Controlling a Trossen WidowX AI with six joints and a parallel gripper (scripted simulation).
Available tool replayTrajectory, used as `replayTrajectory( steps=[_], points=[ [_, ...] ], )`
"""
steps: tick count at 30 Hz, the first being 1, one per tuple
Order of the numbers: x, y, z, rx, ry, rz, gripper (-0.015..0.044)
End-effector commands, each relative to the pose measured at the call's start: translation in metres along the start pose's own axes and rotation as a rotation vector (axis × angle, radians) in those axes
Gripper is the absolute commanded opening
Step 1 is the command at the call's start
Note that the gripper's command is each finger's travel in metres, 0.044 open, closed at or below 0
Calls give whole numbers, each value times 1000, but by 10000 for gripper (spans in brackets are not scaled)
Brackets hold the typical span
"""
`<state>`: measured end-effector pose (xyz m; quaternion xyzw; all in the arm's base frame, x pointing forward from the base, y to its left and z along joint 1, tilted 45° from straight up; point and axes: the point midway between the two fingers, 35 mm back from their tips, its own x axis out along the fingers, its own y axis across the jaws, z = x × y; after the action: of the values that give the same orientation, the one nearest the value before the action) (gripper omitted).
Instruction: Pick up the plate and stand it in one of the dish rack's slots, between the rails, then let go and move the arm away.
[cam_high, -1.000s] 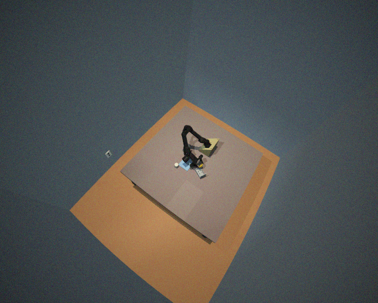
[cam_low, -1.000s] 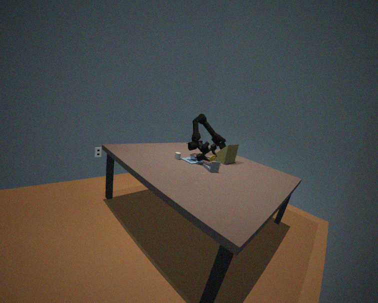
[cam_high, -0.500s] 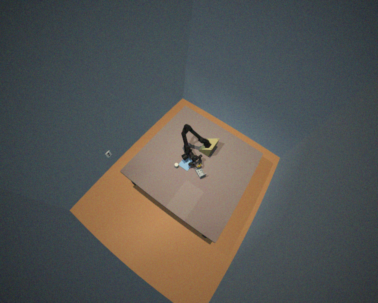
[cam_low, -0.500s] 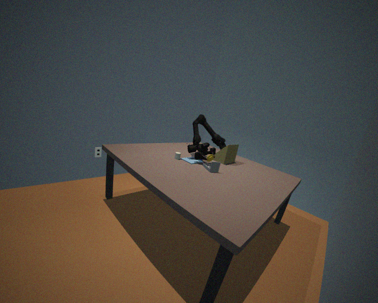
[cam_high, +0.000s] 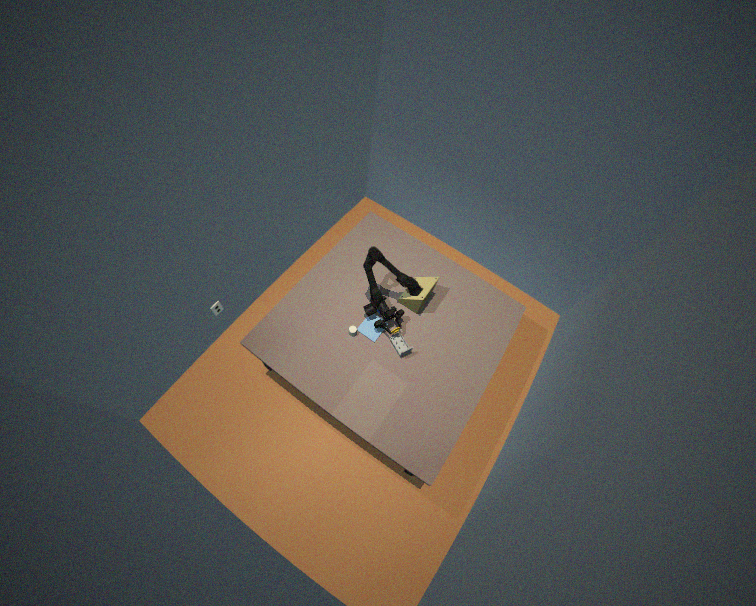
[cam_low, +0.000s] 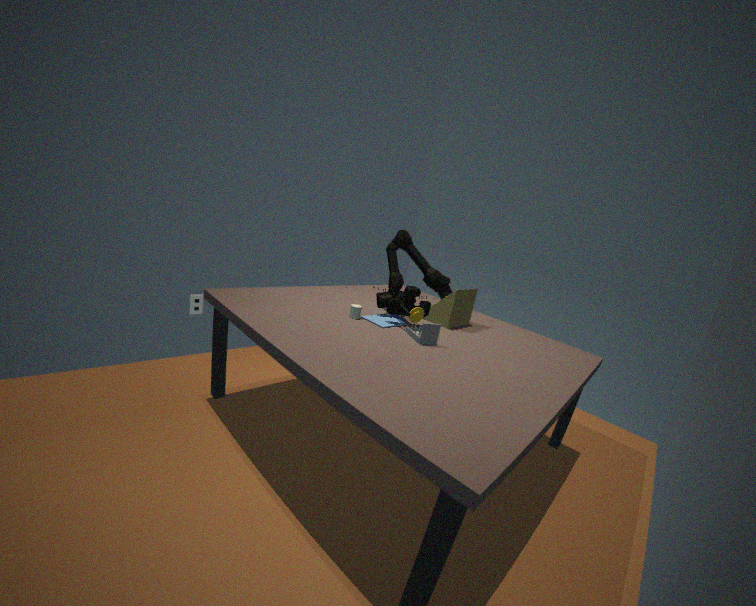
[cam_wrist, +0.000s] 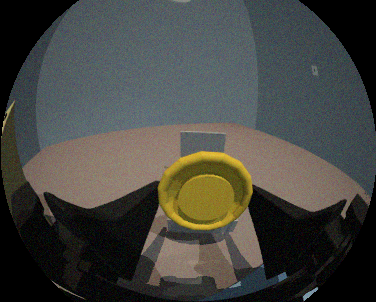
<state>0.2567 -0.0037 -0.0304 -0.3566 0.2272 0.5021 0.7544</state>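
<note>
The yellow plate is held by its edges between the two black fingers. My gripper is shut on it. In the exterior view the plate shows nearly face-on and looks about upright. The grey dish rack stands on the table, with a tall panel at its far end. The plate is above the rack's near end, clear of the panel. In the wrist view the plate covers the middle of the rack, but parts of its two rails show below the plate.
A light blue flat square lies beside the rack, partly under the arm. A small white cylinder stands by its outer side. A yellow-green wedge-shaped block stands near the arm's base.
</note>
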Motion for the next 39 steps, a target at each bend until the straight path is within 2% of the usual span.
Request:
replayTrajectory(
  steps=[1, 39],
  points=[
    [-1, 2, 1, -16, -10, -9, 0],
    [44, -2, 4, -36, -16, -21, 0]
  ],
)
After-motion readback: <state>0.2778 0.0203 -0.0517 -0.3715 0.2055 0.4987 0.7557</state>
